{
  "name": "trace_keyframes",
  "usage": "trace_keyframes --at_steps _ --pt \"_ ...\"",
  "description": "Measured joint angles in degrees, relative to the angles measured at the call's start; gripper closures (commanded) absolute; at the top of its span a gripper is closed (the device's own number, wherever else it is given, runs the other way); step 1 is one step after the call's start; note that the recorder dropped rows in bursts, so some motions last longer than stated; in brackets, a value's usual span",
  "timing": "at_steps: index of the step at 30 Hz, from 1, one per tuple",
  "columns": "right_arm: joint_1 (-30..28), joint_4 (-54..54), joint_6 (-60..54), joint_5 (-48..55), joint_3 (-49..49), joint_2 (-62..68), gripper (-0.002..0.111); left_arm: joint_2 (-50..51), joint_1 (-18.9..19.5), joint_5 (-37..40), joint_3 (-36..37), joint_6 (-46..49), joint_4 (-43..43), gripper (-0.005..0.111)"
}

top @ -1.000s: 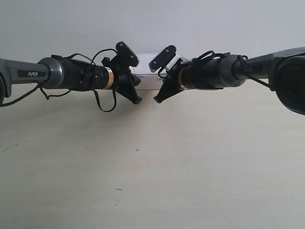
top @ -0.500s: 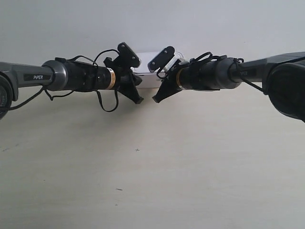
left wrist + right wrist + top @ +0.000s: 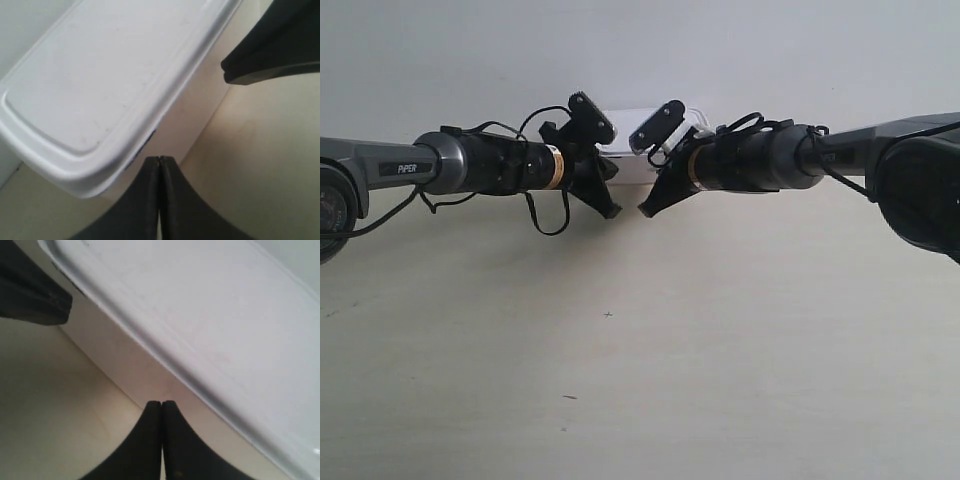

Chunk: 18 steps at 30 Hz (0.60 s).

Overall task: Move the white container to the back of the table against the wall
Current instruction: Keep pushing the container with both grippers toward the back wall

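Pale cream desk [image 3: 740,380], faint wood grain, wide and flat. Carries white container [image 3: 630,171] at the far edge, lid on. Sits level, base flush on the surface in both wrist views, side walls upright. Also shows three tiny dark marks, all on the camera side of white container and well apart from it: small cross [image 3: 608,314] nearest, short dash [image 3: 569,397] further out, faint dot [image 3: 563,429] just beyond the dash.

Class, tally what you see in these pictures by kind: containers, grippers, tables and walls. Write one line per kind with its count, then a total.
White container: 1
Grippers: 2, the left gripper and the right gripper
Table: 1
Wall: 1
Total: 5
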Motion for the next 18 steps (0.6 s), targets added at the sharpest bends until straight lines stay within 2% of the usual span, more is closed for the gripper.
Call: trace_keyframes --at_steps 18 --pt "0.0 0.5 0.0 -0.4 -1.5 0.9 0.108 0.0 1.0 0.1 0.0 2.3 -0.9 0.107"
